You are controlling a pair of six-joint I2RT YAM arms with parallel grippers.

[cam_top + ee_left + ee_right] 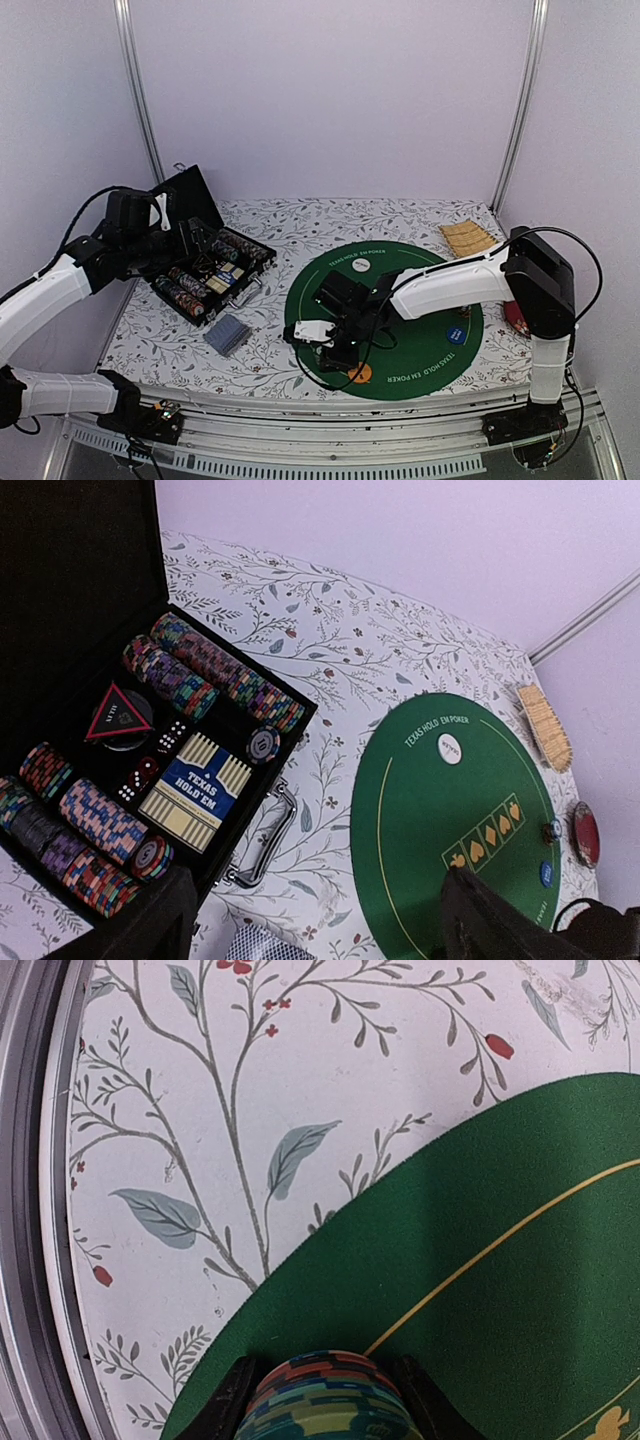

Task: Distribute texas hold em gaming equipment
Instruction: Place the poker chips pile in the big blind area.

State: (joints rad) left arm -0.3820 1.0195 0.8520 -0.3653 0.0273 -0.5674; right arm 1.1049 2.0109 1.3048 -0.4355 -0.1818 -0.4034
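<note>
Discs: 3 on the green mat [425, 372]: white disc [362, 266] at far side, blue disc [452, 337] at right, orange disc [360, 373] at near edge.
Card deck [228, 333]: 1, grey-blue backs, flat on table between case and mat, touching neither.
Case [90, 590]: 1, black, lid up, at left of table.
Chips in case [225, 675]: 2 striped rows at far side, more rows at near side, exact no. unclear.
Dice [145, 771]: a few, red and white, mid case; count unclear.
Card box [195, 790]: 1, blue and tan, beside the dice.
Left claw [315, 900]: spread wide, nothing between fingers, above near edge of case.
Right claw [322, 1380]: pinching 1 chip stack [320, 1412], low over mat's near-left rim, just beside orange disc.
Other: 1 tan slatted mat [468, 238] at far right corner, 1 red cushion [585, 833] at right edge.
Table [200, 1110]: white cover, leaf and red-bud print; metal rail along near edge.
Room: plain pale lilac walls, 2 metal posts at back corners.
Writing: "TEXAS HOLD'EM POKER" round mat rim; "TEXAS HOLD'EM" on card box; white disc's print too small to read.
</note>
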